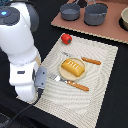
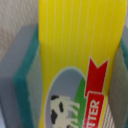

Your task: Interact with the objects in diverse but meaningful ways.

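Wrist view: pincer [image 2: 70, 75] pads clamp yellow packet [image 2: 80, 45].

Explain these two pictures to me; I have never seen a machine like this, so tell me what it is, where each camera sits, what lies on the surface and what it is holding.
The white machine is a robot arm. The exterior view comes from a camera off the arm. It shows a striped placemat bearing a plate with a golden bread loaf on it. An orange-handled knife and fork flank the plate, a red round fruit sits by the mat's edge, and two grey pots stand behind on a brown board.

The wrist view comes from a camera on the arm's wrist, looking down between its fingers. The gripper is shut on a flat yellow packet printed with a cow and red lettering.
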